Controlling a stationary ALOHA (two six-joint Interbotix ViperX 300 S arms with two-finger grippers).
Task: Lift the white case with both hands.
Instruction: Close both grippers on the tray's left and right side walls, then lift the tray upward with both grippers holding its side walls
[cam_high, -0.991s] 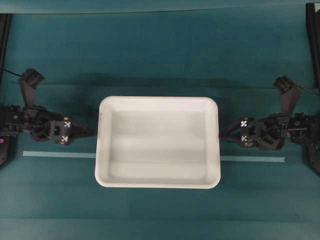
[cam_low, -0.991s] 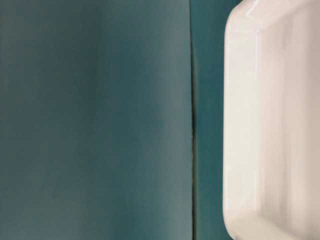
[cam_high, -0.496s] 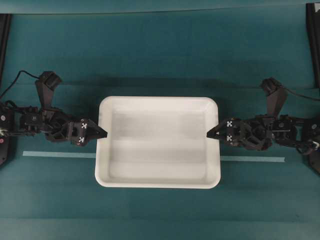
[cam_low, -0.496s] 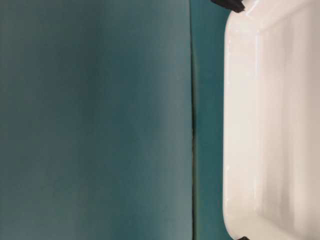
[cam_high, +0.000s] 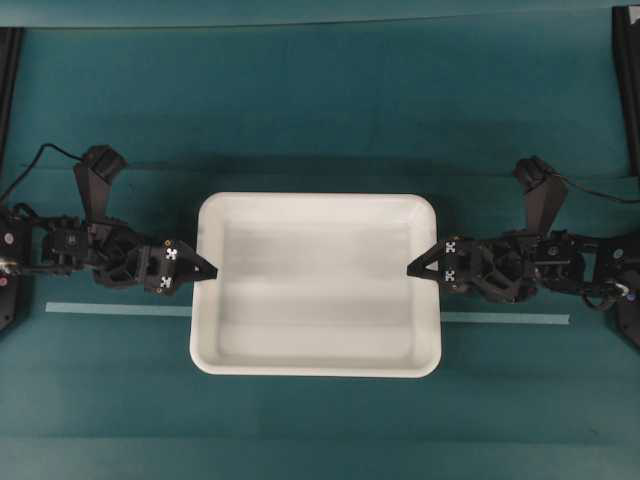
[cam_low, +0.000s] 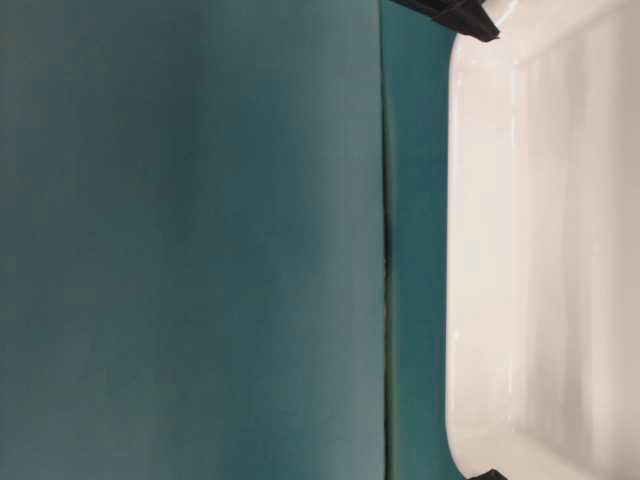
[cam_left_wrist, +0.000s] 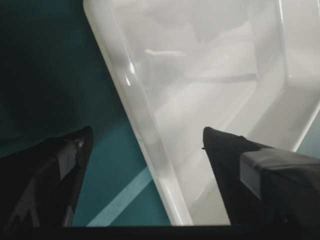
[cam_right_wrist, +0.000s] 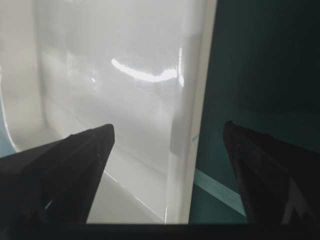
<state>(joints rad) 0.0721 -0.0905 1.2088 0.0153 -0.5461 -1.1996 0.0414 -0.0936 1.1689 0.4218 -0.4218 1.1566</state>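
Observation:
The white case (cam_high: 315, 201) lies flat in the middle of the teal table. It is a wide shallow tray with nothing in it. My left gripper (cam_high: 210, 270) is open at the case's left short side. In the left wrist view the left gripper (cam_left_wrist: 147, 131) straddles the rim (cam_left_wrist: 150, 145), one finger outside and one over the inside. My right gripper (cam_high: 410, 270) is open at the right short side. In its wrist view the right gripper (cam_right_wrist: 168, 126) straddles that rim (cam_right_wrist: 192, 100) the same way. No finger presses on the rim.
A thin pale tape strip (cam_high: 110, 309) runs across the table, passing under the case and out on the right (cam_high: 510, 318). Black frame posts stand at the far left (cam_high: 8, 90) and far right (cam_high: 626, 80). In the table-level view a mat seam (cam_low: 385, 240) runs beside the case (cam_low: 540, 240).
Both arms have moved inward from beside the case until their open fingers reach over its short-side rims. The case has not moved.

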